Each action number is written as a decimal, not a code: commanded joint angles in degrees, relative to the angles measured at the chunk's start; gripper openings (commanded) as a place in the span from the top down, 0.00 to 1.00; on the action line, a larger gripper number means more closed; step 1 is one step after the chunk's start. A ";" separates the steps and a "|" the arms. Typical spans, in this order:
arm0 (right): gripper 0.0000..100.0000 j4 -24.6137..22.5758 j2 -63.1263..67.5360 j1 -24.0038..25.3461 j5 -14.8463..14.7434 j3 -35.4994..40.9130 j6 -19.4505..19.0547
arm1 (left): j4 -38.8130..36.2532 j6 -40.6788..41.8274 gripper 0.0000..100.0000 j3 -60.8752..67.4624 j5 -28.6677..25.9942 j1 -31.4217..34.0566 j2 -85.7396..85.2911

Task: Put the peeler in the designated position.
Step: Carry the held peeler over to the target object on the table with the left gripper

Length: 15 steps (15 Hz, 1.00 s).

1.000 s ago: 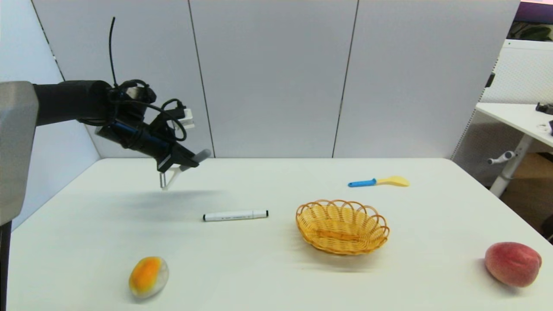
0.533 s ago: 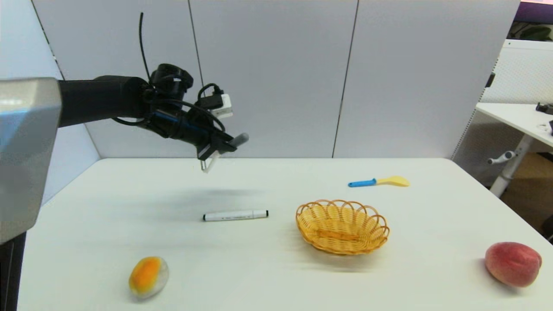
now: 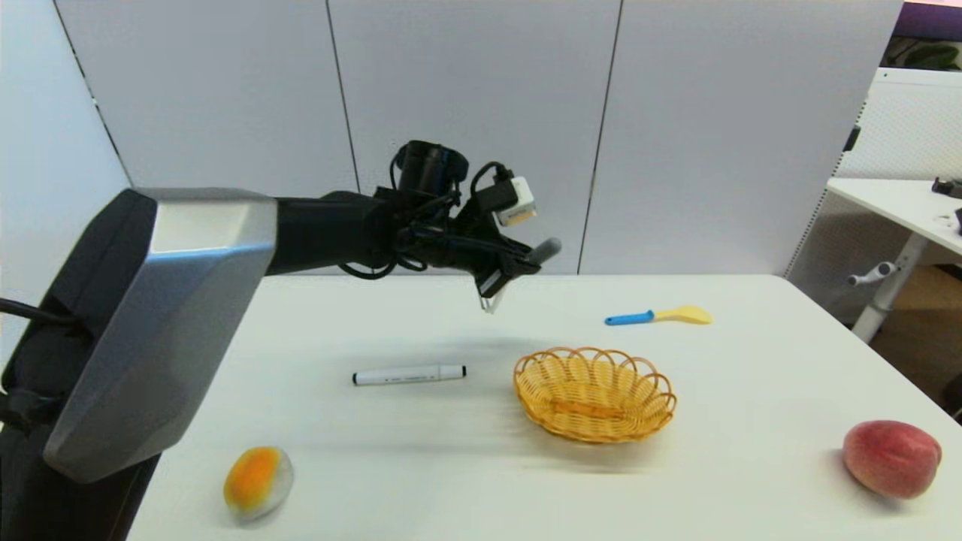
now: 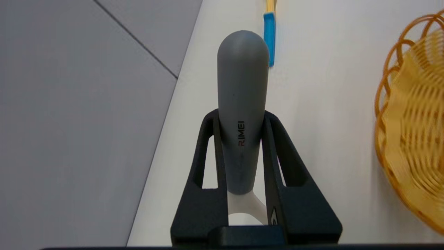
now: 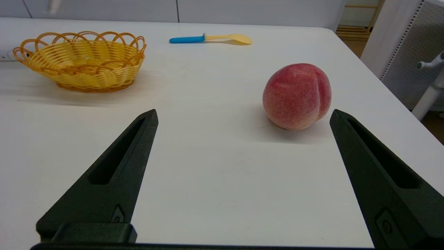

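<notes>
Clamped tight on the dark grey handle, the left gripper (image 3: 505, 272) carries the peeler (image 3: 518, 270) in the air above the table (image 3: 751, 361), behind the wicker basket (image 3: 595, 392) and short of the blue-handled spatula (image 3: 657, 316). Its long axis slants, rounded handle end up toward the spatula, cream forked head hanging down toward the table. The smooth, tapered handle could slide through the fingers in transit. At the table's near right, the parked right gripper (image 5: 242, 173) gapes wide, empty, near the peach (image 5: 296, 96).
</notes>
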 commanded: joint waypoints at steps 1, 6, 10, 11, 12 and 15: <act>0.00 -0.06 0.07 0.02 0.02 0.00 -0.02 | -1.51 0.26 1.00 -0.09 -0.22 -2.38 3.12; 0.00 -0.06 0.07 0.02 0.02 0.00 -0.02 | -1.42 0.79 1.00 -0.09 0.13 -4.22 4.70; 0.00 -0.06 0.07 0.02 0.11 0.00 -0.02 | -1.34 1.23 1.00 -0.09 0.48 -4.40 5.23; 0.00 -0.06 0.07 0.02 0.02 0.00 -0.02 | -1.34 1.23 1.00 -0.09 0.66 -4.40 5.32; 0.00 -0.06 0.07 0.02 0.02 0.00 -0.02 | -1.34 1.23 1.00 -0.09 1.01 -4.49 5.41; 0.00 -0.06 0.07 0.02 0.02 0.00 -0.02 | -1.25 1.41 1.00 -0.09 1.36 -4.40 5.85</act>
